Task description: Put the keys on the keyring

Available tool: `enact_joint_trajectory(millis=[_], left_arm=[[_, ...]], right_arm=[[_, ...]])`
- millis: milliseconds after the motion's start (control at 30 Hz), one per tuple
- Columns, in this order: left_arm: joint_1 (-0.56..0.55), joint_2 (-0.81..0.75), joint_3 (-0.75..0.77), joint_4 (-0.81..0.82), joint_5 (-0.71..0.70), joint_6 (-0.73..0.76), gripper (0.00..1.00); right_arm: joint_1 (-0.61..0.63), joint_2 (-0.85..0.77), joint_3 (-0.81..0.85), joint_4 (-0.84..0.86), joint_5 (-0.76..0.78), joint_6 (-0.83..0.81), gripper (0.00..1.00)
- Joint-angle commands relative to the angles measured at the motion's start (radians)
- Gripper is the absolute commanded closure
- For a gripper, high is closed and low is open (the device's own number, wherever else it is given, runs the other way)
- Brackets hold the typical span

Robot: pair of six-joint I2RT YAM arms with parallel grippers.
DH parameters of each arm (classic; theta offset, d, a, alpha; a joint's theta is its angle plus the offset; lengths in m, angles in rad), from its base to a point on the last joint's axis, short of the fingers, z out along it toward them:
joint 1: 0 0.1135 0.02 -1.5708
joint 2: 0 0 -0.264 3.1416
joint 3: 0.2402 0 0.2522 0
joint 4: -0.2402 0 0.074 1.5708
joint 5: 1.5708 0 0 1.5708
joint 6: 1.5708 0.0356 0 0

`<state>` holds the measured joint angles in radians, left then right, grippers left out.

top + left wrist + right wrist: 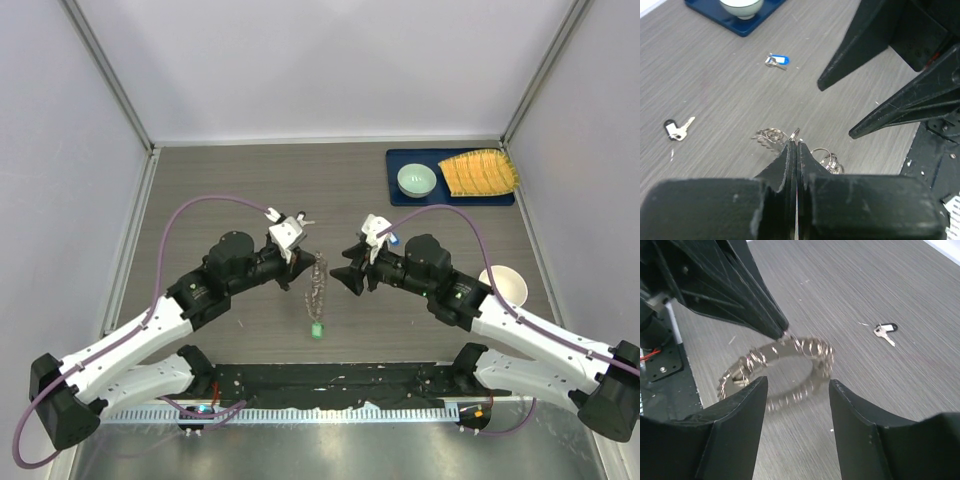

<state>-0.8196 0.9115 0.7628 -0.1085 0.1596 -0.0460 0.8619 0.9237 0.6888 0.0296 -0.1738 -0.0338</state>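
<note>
Keyring [812,347] mid-frame, pinched at rim by clenched left gripper [794,145]; likely light, flexible, slippery; right gripper [797,385] spread, empty

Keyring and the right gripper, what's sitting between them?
Nothing. In the right wrist view the keyring, pinched by the shut left gripper, sits just ahead of the open right gripper, with only bare table showing in the gap.

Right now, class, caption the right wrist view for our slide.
Left tool pinches the keyring by its rim; open right tool hovers facing it.
</note>
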Motion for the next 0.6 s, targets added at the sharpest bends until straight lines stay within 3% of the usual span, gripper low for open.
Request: enact_joint_trajectory(millis=[0,267,567], left_arm=[[0.000,-0.017,-0.035,0.161,0.130,0.040,1.00],[-0.001,-0.040,-0.108,0.302,0.288,-0.012,1.00],[0.000,-0.063,-0.138,0.374,0.334,-0.040,1.00]], right_arm=[[-0.001,0.007,0.029,0.099,-0.118,-0.032,0.44],[-0.001,0.012,0.002,0.128,-0.248,-0.052,0.56],[-0.008,0.020,-0.037,0.130,-0.270,-0.090,0.64]])
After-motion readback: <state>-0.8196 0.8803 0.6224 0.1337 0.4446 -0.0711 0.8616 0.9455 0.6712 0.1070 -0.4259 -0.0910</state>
